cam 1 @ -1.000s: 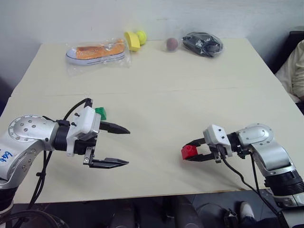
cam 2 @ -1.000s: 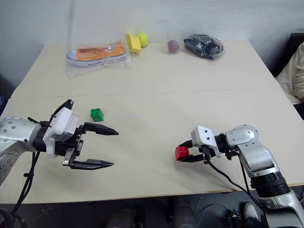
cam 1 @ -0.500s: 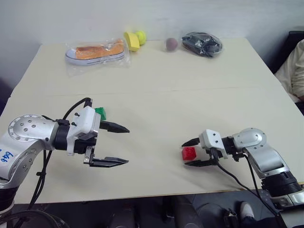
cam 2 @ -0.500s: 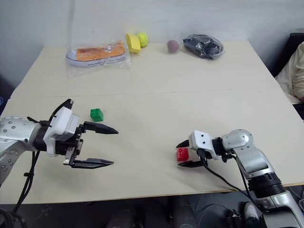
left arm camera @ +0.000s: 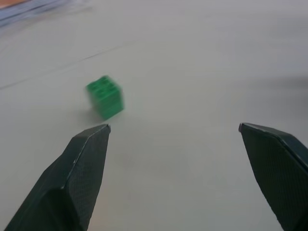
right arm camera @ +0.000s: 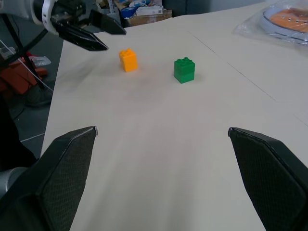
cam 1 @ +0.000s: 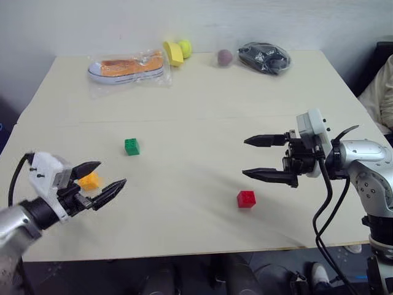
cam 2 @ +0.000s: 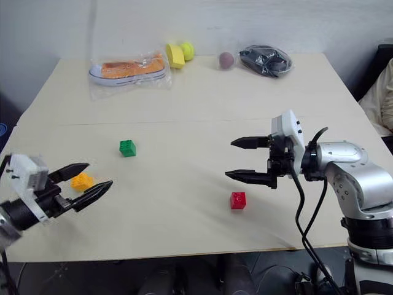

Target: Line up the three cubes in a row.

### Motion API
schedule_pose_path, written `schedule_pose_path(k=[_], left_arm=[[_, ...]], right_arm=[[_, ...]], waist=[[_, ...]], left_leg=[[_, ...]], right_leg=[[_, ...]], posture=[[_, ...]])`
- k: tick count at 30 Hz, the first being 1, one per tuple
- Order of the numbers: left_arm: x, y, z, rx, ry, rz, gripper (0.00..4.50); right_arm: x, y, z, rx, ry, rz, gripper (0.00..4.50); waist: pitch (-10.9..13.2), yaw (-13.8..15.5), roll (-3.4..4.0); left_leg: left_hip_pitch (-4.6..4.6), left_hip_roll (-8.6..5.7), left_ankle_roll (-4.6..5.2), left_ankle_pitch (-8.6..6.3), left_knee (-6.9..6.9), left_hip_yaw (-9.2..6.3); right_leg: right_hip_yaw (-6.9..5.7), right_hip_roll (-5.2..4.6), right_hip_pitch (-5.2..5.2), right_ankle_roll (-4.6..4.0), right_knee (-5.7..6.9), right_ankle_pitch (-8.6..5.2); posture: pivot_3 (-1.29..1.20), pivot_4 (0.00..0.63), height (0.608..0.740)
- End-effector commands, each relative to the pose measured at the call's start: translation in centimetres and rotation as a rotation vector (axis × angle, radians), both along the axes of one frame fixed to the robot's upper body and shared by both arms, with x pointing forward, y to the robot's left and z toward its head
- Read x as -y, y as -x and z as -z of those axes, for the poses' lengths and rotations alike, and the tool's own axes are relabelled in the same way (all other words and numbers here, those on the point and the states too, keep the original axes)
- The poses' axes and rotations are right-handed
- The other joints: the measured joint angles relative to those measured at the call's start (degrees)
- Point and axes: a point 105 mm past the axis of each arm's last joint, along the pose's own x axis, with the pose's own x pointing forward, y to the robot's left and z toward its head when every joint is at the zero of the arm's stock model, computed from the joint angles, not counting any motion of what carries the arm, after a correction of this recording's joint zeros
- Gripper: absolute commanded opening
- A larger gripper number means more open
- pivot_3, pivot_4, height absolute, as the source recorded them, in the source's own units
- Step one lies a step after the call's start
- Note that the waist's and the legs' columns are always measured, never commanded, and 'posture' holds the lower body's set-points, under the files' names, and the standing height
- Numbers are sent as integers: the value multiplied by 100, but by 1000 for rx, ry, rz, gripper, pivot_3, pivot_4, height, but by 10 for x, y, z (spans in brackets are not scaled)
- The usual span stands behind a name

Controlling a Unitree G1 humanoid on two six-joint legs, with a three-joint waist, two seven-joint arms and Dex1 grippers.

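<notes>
We see both the left gripper and the right gripper released, gripping nothing. From the red cube, the green cube lies toward ten o'clock and the orange-yellow cube toward nine o'clock, beside the left fingertips.

Middle of frame: bare table between green cube and red cube; wide open passage.
Upper edge of frame: blocked along the far rim by bagged shoe, yellow ball, purple ball, black bundle.
Lower left: left gripper, fingers spread, hovering low in front of orange-yellow cube; tight there.
Right of centre: right gripper, fingers spread, raised above the table, up and right of red cube; clear surface below.
Lower middle: bare strip at near edge, unobstructed.
Right edge: person's sleeve beside the table.
</notes>
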Motion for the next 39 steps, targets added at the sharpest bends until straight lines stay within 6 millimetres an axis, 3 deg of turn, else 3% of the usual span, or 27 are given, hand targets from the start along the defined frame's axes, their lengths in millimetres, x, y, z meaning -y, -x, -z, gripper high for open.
schedule_pose_path(k=[1,9,16,19,33,37,39], left_arm=[[2,-15,-8,27,-7,-190,4500],[3,-68,-8,-70,-3,-334,4500],[10,-110,-4,-132,36,-341,4500],[24,-126,-8,-113,8,-286,4500],[53,-160,6,-184,-8,-315,4500],[52,-167,12,-213,-10,-366,4500],[50,-168,12,-221,-3,-385,3945]], right_arm=[[-6,4,-7,51,-3,-32,4472],[-13,1,-12,81,-27,-44,4472],[-19,5,-12,96,-58,-42,4472],[-22,7,-10,98,-65,-40,4472],[-25,15,-9,96,-90,-23,4472],[-24,15,-10,101,-89,-15,4472],[-25,14,-10,102,-90,-11,4500]], waist=[[-3,106,-4],[-11,190,-17],[-11,189,-17],[-11,189,-18],[-10,194,-19],[-10,193,-19],[-10,190,-19]], left_leg=[[2,-4,2,1,2,-1],[2,-16,4,10,1,1],[-3,-14,4,10,-1,2],[-4,-14,4,10,-1,3],[-6,-16,2,13,1,2],[-5,-15,2,12,0,2],[-5,-15,3,13,1,2]], right_leg=[[1,-1,4,3,-1,2],[2,0,5,9,4,7],[-9,2,2,9,20,7],[-9,2,2,9,21,7],[-13,1,2,10,24,8],[-13,1,1,10,25,8],[-14,1,2,10,24,8]], posture=[[0,150,740],[0,150,740],[0,150,740],[0,150,740],[0,150,740],[0,150,740],[0,150,740]])
